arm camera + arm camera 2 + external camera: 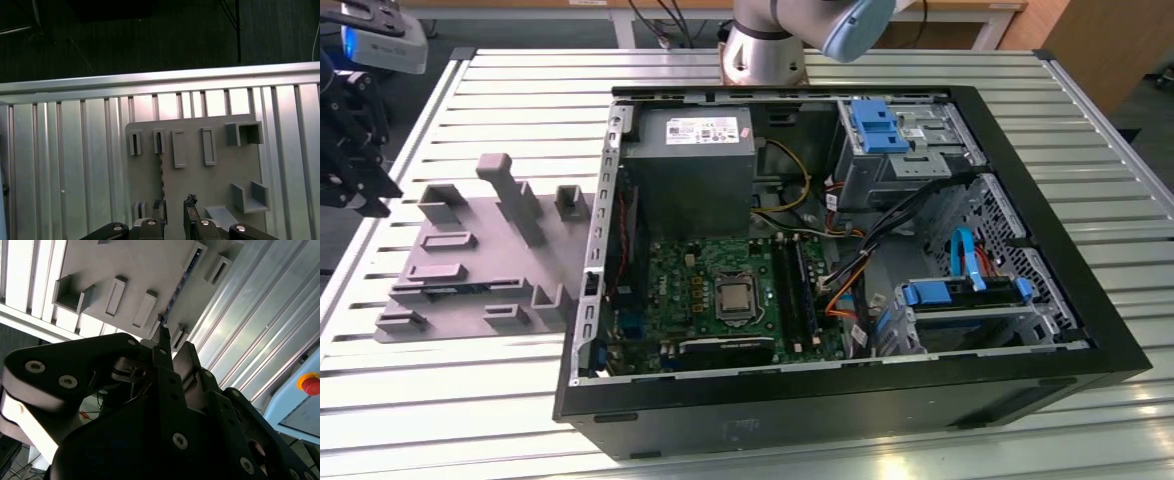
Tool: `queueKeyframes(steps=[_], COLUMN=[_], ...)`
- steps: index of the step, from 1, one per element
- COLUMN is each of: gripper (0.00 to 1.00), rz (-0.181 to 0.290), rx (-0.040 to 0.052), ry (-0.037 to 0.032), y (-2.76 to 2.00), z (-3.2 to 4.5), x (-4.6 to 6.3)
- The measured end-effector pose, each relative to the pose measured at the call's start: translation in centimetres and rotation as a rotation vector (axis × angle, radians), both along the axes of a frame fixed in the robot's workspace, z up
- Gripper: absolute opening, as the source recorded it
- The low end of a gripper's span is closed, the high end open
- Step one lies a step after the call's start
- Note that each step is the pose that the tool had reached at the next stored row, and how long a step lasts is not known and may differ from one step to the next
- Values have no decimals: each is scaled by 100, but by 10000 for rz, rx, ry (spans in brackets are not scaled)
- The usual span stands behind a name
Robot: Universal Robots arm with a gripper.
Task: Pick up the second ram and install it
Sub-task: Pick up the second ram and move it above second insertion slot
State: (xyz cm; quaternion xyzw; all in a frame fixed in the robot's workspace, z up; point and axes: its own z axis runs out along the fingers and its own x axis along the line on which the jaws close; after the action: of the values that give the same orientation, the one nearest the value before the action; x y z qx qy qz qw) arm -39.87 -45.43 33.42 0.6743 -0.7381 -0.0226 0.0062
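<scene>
- First wrist view: my fingers [174, 206] stand apart with a bare gap between them, and I have hold of nothing
- The second ram [161, 170] stands on edge in the grey holder plate [210, 187], a thin dark strip running from one of the plate's slots towards me
- Its near end comes up to one fingertip [159, 205]; the strip lines up with that fingertip rather than with the middle of the gap, and I cannot tell whether the two touch
- The second wrist view shows the same strip ending just at that fingertip
- In the exterior view the plate lies on the slatted tabletop [494, 80] at 9 o'clock from the open computer case [1107, 300], just beside it
- I hang at the plate's 9 o'clock side, well apart from the case
- The motherboard [714, 285] sits in the case's 7 o'clock part
</scene>
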Motion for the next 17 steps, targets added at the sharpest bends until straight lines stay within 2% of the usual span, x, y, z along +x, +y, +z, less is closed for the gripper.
queueKeyframes(steps=[10, 11, 14, 17], gripper=[31, 37, 37, 37], rz=[1, 0, 0, 26], rx=[1, 1, 0, 1], ry=[-1, -1, 0, 0], y=[-27, -29, -33, -58], z=[-48, -55, -82, -132], x=[0, 0, 0, 0])
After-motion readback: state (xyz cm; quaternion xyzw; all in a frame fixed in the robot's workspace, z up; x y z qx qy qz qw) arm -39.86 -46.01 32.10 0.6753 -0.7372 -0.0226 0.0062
